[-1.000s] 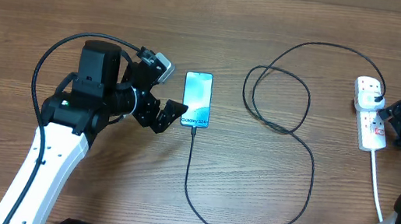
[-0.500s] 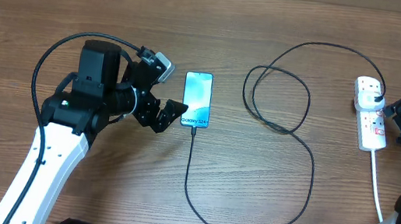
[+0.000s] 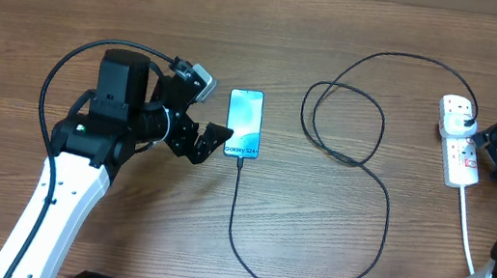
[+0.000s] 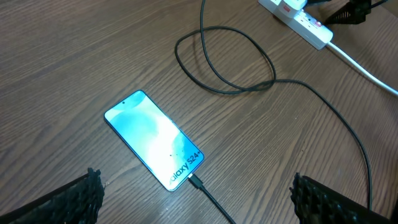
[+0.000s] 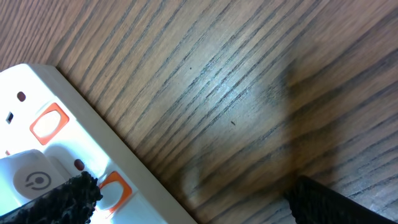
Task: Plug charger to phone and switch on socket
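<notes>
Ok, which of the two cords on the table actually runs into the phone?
The thin black charger: its looped cable ends at the bottom edge of the phone. The thick white cord only leaves the socket, well away from the phone.

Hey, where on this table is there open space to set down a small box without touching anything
Bare wood lies inside the big lower loop of the charger, right of the phone, and along the top left above the left arm. Crowded: around the socket with the right tool, and between phone and left tool.

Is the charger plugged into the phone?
Plugged in: the charger's connector meets the phone's bottom edge in overhead and left-wrist views.
</notes>
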### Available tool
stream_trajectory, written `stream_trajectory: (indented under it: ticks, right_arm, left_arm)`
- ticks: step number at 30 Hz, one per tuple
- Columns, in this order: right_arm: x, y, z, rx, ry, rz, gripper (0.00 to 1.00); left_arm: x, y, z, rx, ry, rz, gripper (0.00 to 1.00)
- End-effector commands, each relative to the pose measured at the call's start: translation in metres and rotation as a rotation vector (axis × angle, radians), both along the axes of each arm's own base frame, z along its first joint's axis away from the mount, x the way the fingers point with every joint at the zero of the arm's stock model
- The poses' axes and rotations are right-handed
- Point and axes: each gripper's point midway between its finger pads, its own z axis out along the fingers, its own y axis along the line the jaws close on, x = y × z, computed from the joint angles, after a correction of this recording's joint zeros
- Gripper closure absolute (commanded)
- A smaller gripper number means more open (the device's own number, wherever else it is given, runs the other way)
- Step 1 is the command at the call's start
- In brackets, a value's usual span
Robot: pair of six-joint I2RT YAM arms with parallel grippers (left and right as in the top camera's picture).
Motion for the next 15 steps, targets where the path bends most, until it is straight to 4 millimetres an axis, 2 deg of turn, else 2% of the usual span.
stream_trajectory:
  ticks: [1, 15]
  right_arm:
    - [0.0010, 0.0121, -0.0112, 0.038, 0.025, 0.020, 0.00]
    - [-0.0035, 0.0216, -0.0139, 0.059, 0.056, 0.031, 0.00]
  left_arm:
    - [-0.0005, -0.0041, 0.0009, 0.000, -0.020, -0.035, 0.00]
    - [-0.0005, -0.0041, 0.0009, 0.000, -0.020, -0.035, 0.00]
